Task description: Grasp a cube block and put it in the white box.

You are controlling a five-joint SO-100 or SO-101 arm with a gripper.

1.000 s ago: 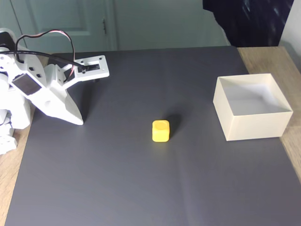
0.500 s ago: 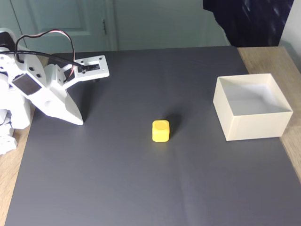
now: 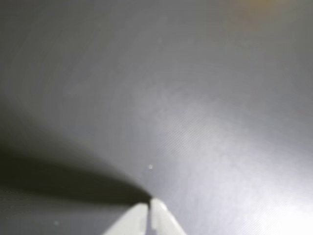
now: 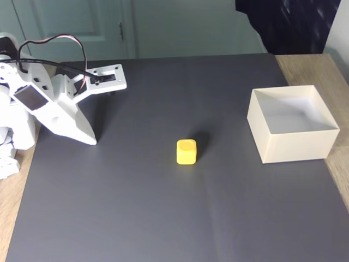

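Dark grey mat (image 4: 163, 218) covers most of the wooden table (image 4: 311, 65); door and a dark cloth sit beyond the far edge.

White arm (image 4: 43, 103) is folded low at the left edge of the fixed view, cable looping over it. Its gripper (image 4: 91, 141) points down, tip at or just above the mat. Wrist view: gripper (image 3: 148, 205) shows two pale fingertips (image 3: 134, 220) pressed together, only a thin seam between them, nothing pinched. That view takes in bare mat, the gripper's shadow and a blurred bit of the cube at the top right.

White box (image 4: 292, 124) stands at the right side of the mat, open top up, inside bare, its right wall over the mat's edge onto wood.

Cube block (image 4: 186, 152) rests on the mat near centre, between gripper and box, well apart from both. Untouched.

Key relation: in the fixed view the cube lies to the right of the fingertips and slightly nearer the camera; box lies further right along roughly the same line. Judgement: the reach has not begun; fingers must part, then swing right.

Cube orientation: no long axis, all sides look equal. Dimpled face up. Sides sit nearly square to the frame, perhaps slightly turned, so either pair of opposite faces should serve.
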